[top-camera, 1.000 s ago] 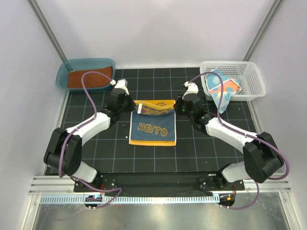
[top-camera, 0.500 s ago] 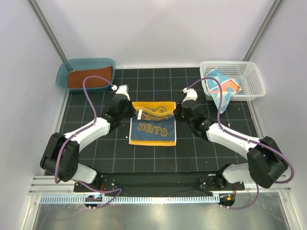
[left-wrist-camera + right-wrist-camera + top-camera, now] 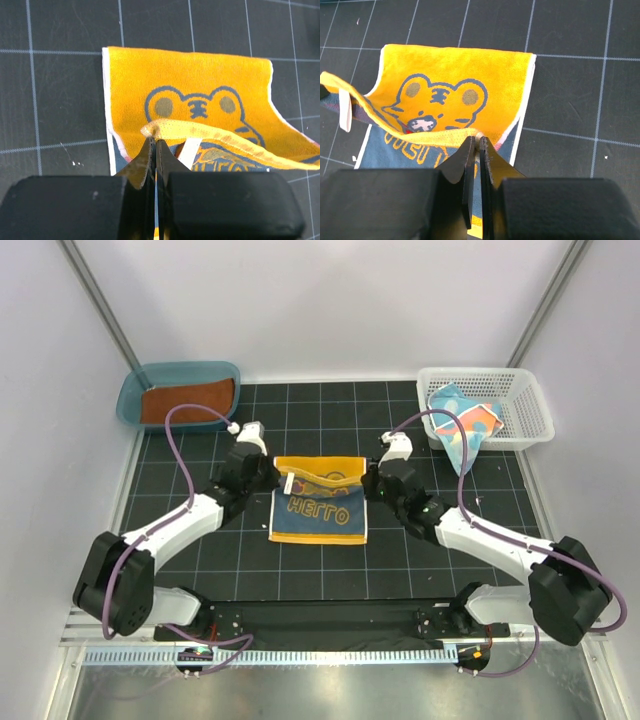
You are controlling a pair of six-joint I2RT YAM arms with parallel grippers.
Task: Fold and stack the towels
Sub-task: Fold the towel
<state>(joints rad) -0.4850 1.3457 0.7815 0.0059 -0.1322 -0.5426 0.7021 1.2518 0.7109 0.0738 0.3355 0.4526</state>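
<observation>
A navy towel with a yellow-orange border and a tiger pattern lies in the middle of the black grid mat, its far edge lifted and folded toward the near side. My left gripper is shut on the towel's far-left corner. My right gripper is shut on its far-right corner. The yellow underside shows in both wrist views. A rust-brown towel lies in the teal tub. A teal spotted towel hangs out of the white basket.
The teal plastic tub stands at the far left corner. The white lattice basket stands at the far right. White walls close in the mat on three sides. A metal rail runs along the near edge.
Both grippers have moved toward the near side with the towel's far edge, so more of the yellow underside lies folded over the navy face.
</observation>
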